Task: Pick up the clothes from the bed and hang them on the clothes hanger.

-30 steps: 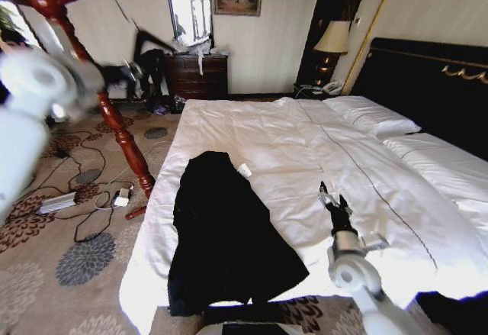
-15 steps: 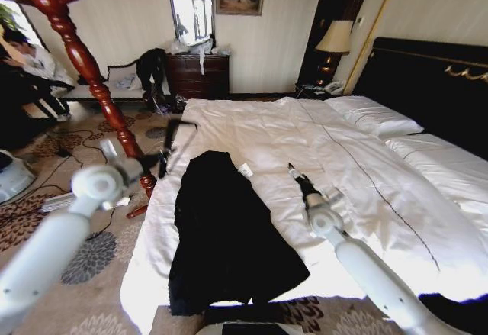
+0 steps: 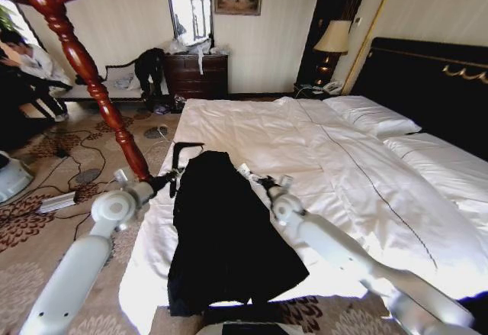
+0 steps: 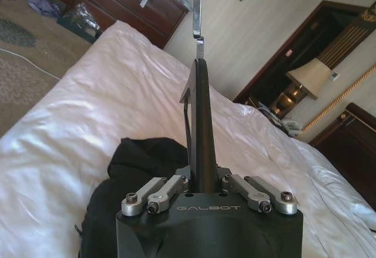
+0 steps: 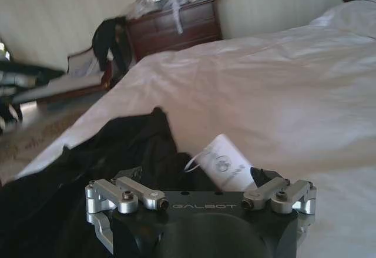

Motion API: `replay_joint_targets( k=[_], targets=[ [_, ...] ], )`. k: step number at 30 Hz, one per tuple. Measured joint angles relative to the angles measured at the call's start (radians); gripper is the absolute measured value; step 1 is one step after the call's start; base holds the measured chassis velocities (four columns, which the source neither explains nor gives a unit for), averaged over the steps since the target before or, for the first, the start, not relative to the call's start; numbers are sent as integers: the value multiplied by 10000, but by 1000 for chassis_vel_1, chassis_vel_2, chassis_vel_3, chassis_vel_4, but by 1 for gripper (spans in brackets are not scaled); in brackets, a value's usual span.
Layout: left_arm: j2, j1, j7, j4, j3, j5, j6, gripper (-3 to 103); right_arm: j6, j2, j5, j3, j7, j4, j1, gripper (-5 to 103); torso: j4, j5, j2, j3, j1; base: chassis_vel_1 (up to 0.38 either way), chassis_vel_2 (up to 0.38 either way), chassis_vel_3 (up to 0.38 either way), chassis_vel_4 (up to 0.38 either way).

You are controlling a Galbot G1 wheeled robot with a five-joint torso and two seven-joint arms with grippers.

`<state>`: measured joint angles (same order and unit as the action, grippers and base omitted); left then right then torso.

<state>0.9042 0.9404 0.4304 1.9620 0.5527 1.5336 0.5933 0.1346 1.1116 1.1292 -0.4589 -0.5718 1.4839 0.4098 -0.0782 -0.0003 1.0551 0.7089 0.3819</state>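
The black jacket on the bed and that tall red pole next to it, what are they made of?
The black jacket looks like a soft cloth, maybe a smooth synthetic one: it lies limp in folds. The tall red pole, a coat stand, looks like turned wood with a glossy red-brown varnish, since light glints off its rounded bulges. Neither material can be told for sure.

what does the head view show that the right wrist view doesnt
Head view alone: the red-brown turned-wood coat stand, the black headboard with gold trim, white pillows, and both grippers flanking the garment's top, left gripper, right gripper.

Right wrist view alone: a close look at a white tag beside the garment.

Both: the black jacket on the white duvet bed, and the dark wooden dresser.
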Motion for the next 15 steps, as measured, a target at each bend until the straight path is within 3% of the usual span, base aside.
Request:
replay_joint_targets(
  k=[2, 5, 10, 15],
  targets=[
    [0, 6, 0, 4, 37, 0, 10, 18, 80, 149, -147, -141, -60, -115, -115, 100, 0, 1, 0, 0, 0, 0, 0, 0, 0],
    [135, 102, 11, 139, 449, -49, 77, 18, 620, 1174, -1329, -1157, -386, -888, -977, 100, 11, -2, 0, 0, 1, 0, 0, 0, 0],
    [305, 36, 162, 367, 784, -32, 141, 18, 1332, 2006, -1834, -1958, -711, -1424, -1772, 100, 1, 0, 0, 0, -1, 0, 0, 0, 0],
    [370, 25, 321, 719, 891, -8, 189, 18, 1623, 2642, -2119, -2437, -519, -2643, -2236, 100, 3, 0, 0, 0, -1, 0, 0, 0, 0]
  ],
)
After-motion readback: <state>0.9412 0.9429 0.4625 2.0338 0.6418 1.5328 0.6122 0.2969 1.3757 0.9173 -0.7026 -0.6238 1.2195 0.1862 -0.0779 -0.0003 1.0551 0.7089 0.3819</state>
